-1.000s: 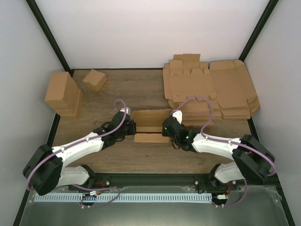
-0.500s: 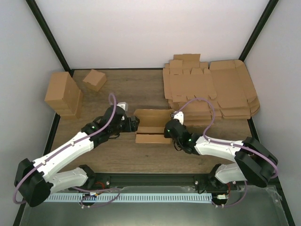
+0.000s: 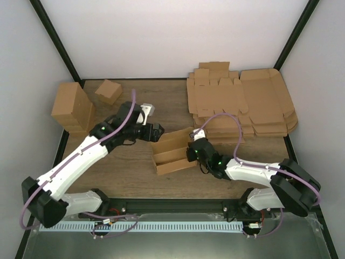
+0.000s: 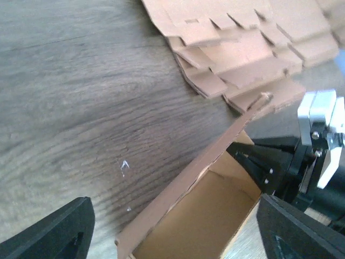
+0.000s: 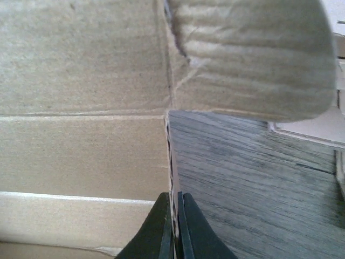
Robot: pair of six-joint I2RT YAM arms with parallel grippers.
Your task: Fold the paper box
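Pinching the upright end wall of the half-formed paper box [image 3: 172, 152] between the tightly pressed fingers of the right gripper [image 5: 174, 205], apparently anchoring it just beside the stack of flat blanks [image 3: 237, 105]; spread wide on the side away from that stack, left gripper [image 3: 155, 131], holding nothing.
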